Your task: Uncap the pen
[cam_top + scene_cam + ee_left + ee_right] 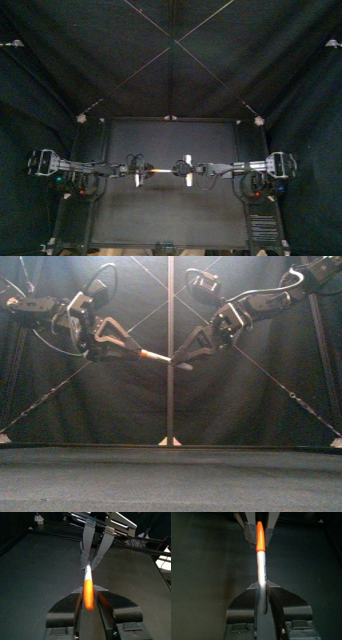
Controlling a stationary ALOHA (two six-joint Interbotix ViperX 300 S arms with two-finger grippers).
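Observation:
A pen (160,173) hangs level in the air above the middle of the table, held between both arms. My left gripper (139,173) is shut on its orange end (88,596). My right gripper (183,171) is shut on the pale silver barrel (261,564). In the front view the pen (151,355) spans the short gap between the left gripper (123,351) and the right gripper (182,360). The orange part (259,537) and the barrel look joined in one straight line. The orange end is the cap.
The black table (167,215) lies well below the pen.

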